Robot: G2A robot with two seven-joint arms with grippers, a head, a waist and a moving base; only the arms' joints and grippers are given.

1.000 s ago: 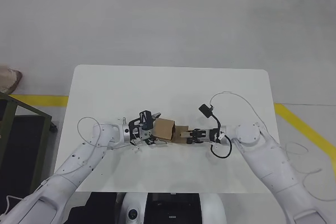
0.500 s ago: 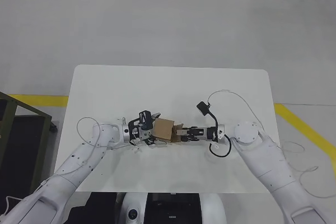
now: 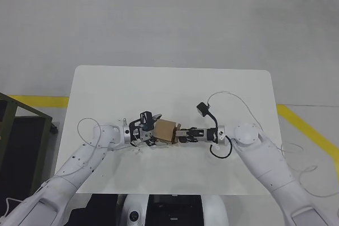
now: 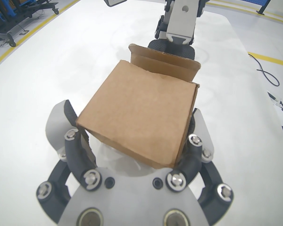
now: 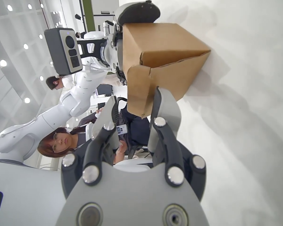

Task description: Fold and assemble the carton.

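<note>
- While the carton rests on the table, the left gripper is open around its near end.
- At the carton's far end, a flap stands raised.
- Beyond the carton, the right gripper, jaws apart, meets that flap.

On the table, the carton between left end effector and right end effector.

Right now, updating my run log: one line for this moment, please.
left claw: open around carton | right claw: open, at end flap | end flap: not closed | surface: white table
</note>
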